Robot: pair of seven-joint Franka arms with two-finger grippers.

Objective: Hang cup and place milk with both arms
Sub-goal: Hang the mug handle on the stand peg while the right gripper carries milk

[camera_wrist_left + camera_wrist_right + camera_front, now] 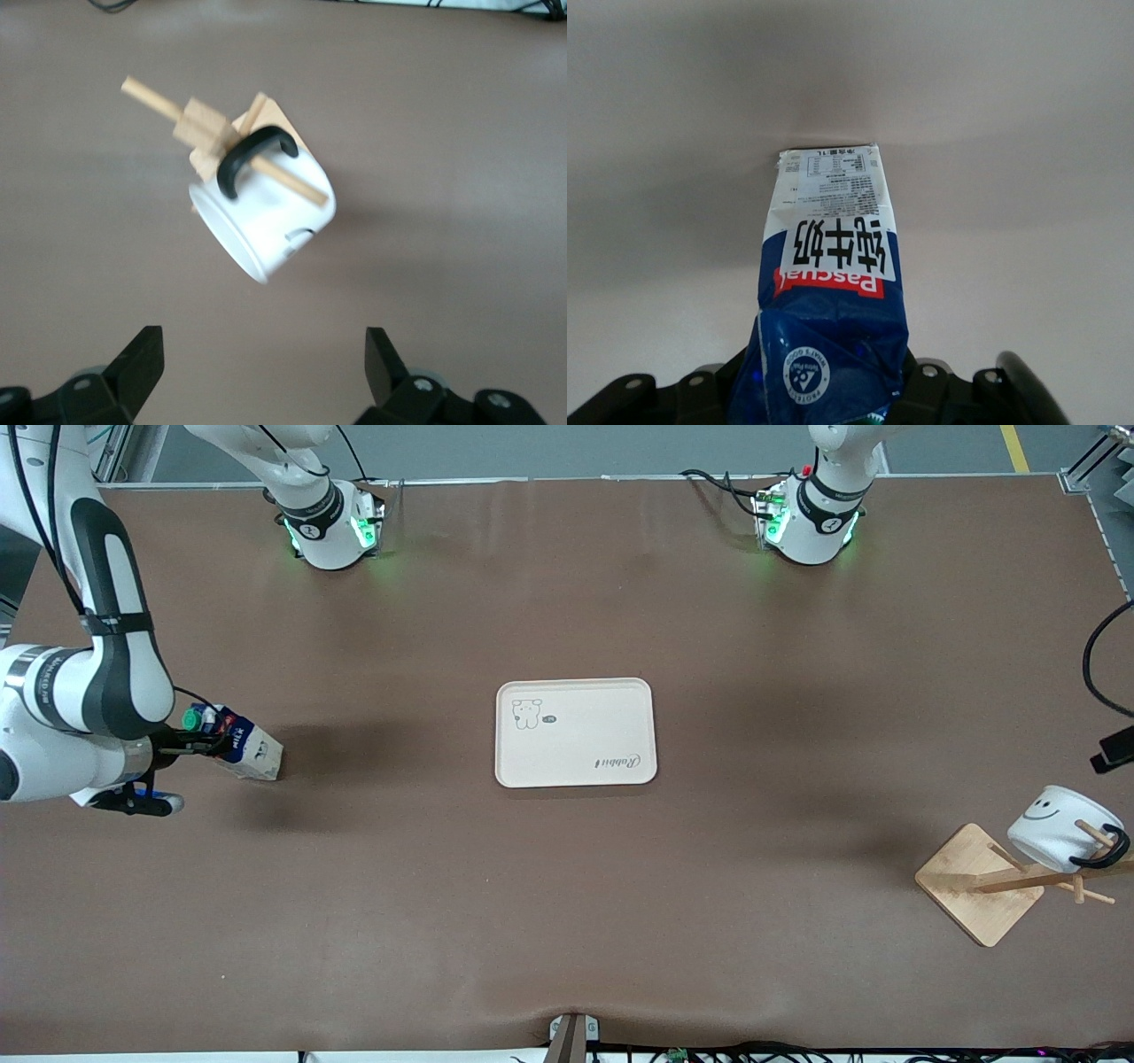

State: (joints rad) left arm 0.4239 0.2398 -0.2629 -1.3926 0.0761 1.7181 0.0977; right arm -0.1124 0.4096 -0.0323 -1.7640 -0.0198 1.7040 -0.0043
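Note:
The white cup (1059,828) with the smiley face hangs by its black handle on a peg of the wooden rack (979,883) at the left arm's end of the table. In the left wrist view the cup (266,217) hangs on the peg. My left gripper (263,363) is above it, open and empty, apart from it. My right gripper (190,742) is shut on the blue top of the milk (248,750) at the right arm's end. The carton is tilted, its pale end low by the table. In the right wrist view the milk (833,266) fills the space between my right gripper's (824,394) jaws.
A cream tray (576,771) with a bear drawing lies flat in the middle of the table. The brown table cover (567,912) stretches between the tray, the rack and the milk. A black cable (1094,664) hangs at the left arm's end.

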